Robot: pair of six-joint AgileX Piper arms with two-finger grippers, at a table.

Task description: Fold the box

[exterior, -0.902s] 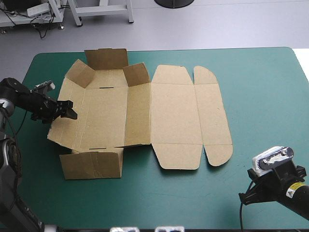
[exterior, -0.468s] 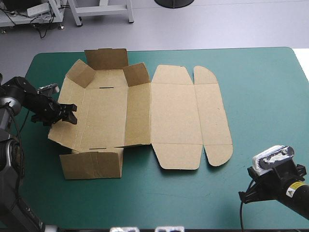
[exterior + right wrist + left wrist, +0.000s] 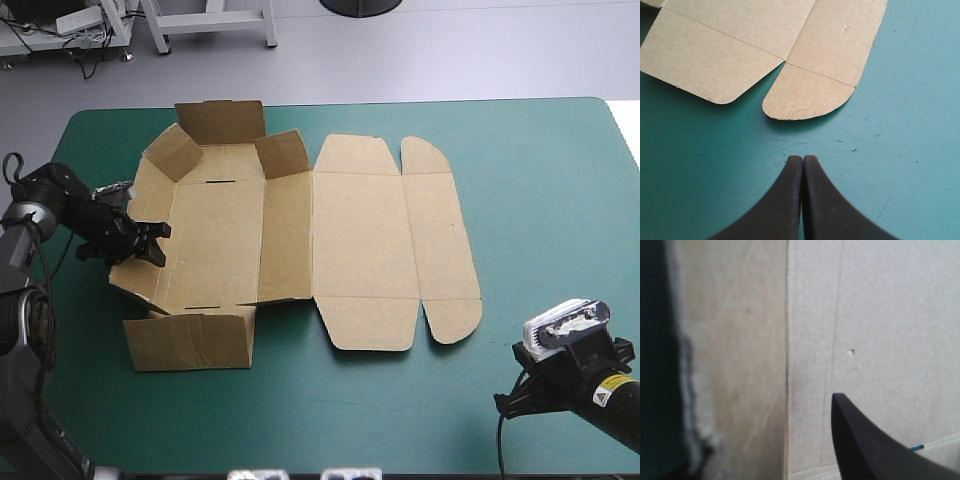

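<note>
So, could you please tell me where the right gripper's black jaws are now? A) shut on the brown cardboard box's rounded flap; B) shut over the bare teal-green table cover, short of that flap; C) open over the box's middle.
B: the jaws of the right gripper meet in one arch above the teal-green table cover, apart from the brown cardboard box, whose rounded flap lies ahead.

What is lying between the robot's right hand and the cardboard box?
Nothing: only bare teal-green cover separates the right hand from the box, as the right wrist view shows.
</note>
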